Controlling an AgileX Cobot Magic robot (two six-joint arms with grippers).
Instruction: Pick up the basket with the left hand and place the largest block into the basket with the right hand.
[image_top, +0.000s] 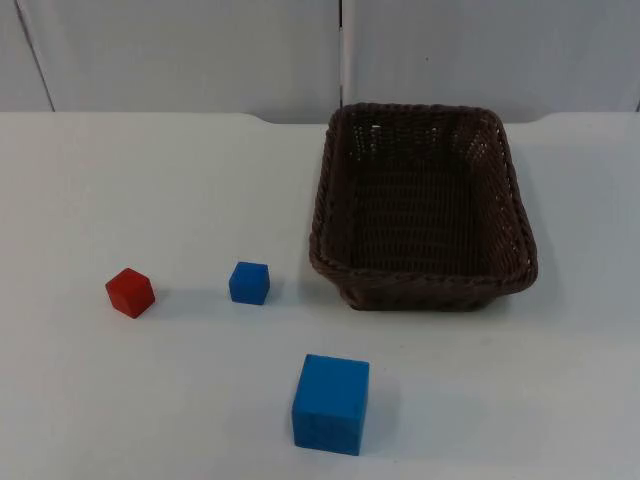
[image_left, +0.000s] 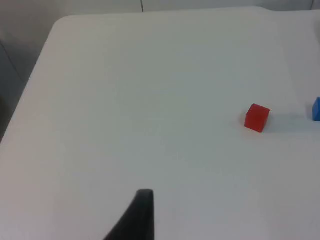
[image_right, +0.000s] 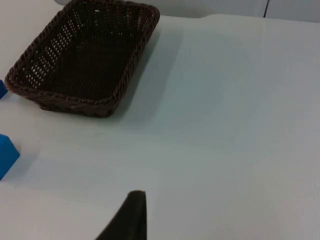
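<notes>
At the right centre of the top view the dark wicker basket (image_top: 423, 208) stands empty and flat on the white desk (image_top: 150, 180), with nothing touching it. The step in hand is, I judge, the first one: the left gripper (image_left: 137, 215) must come to the basket and take it by the rim. To do this well it should descend over one wall, put one finger inside and one outside, and close on the woven edge, not on the corner. The side facing the small blocks looks the nearest for this arm, and a lift should keep the basket level.

In the left wrist view one black fingertip hangs above bare desk, and I cannot tell if this gripper is spread or pressed together. The red cube (image_left: 257, 118) lies well apart from it, so the basket must be farther still.

The right gripper (image_right: 130, 215) waits above bare desk, the basket well apart from it; its state I cannot tell either. The largest block, the big blue cube (image_top: 331, 403), lies at the lower centre of the top view, near the basket's front wall. The small blue cube (image_top: 249, 282) sits between the red cube and the basket.
</notes>
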